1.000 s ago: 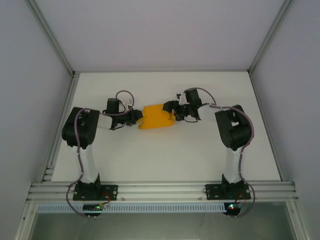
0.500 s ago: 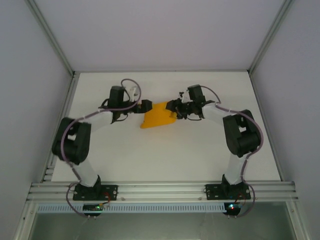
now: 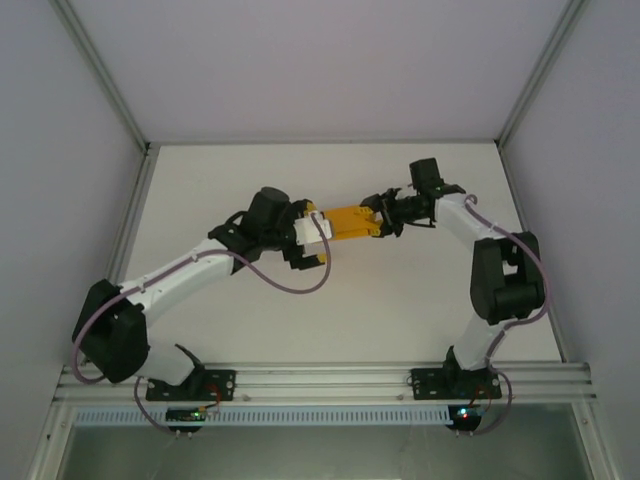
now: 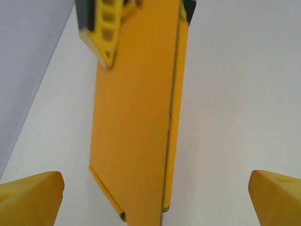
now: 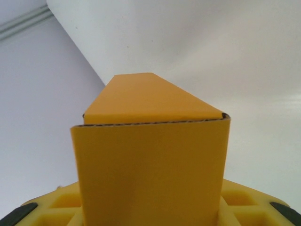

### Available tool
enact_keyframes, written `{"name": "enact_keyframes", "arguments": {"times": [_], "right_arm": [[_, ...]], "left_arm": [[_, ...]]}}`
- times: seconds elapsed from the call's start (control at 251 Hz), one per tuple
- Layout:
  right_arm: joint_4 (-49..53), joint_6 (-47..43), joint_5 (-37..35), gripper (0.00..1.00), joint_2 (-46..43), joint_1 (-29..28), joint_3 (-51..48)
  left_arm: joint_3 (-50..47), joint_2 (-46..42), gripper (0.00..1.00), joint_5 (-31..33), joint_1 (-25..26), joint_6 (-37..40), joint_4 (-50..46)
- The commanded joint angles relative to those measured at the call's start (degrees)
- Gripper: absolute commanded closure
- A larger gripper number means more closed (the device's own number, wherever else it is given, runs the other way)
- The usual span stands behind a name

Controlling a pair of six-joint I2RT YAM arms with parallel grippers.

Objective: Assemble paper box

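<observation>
The paper box (image 3: pixel 347 220) is a narrow orange-yellow folded card, held above the white table between the two arms. My right gripper (image 3: pixel 379 216) is shut on its right end; in the right wrist view the paper box (image 5: pixel 150 141) stands between the yellow fingers (image 5: pixel 51 207). My left gripper (image 3: pixel 322 233) is open at the left end. In the left wrist view the paper box (image 4: pixel 136 113) runs away from me, and its near end lies between my wide-spread left gripper (image 4: pixel 153 200) without touching the fingertips (image 4: pixel 30 195). The right gripper's finger (image 4: pixel 106 28) clamps the far end.
The white tabletop (image 3: pixel 400 310) is bounded by aluminium frame rails at the left (image 3: pixel 125 250) and along the near edge (image 3: pixel 320 380). Grey walls enclose the back and both sides. Both arms' cables loop near the wrists.
My left gripper let go and opened wide, and its arm stretched out toward the box's left end. The right gripper closed on the box, which turned from broad face to narrow edge.
</observation>
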State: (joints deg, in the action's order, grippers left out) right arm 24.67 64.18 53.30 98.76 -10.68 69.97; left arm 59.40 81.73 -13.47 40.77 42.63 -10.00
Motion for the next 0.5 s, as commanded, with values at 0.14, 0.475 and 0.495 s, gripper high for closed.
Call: {"name": "enact_keyframes", "arguments": {"times": [0.14,0.475,0.495], "right_arm": [[-4.1,9.7,4.0,0.68,-2.8,0.0,-2.9],[-8.0,12.6,7.0,0.67,-1.9,-0.9,-3.6],[-8.0,12.6,7.1,0.66,-2.0,-0.9,-3.6]], "left_arm": [[1.0,5.8,0.0,14.9,2.5,3.0,9.4],[0.8,6.7,0.3,14.9,2.6,2.8,14.4],[0.7,6.7,0.34,15.2,2.6,3.0,14.7]]}}
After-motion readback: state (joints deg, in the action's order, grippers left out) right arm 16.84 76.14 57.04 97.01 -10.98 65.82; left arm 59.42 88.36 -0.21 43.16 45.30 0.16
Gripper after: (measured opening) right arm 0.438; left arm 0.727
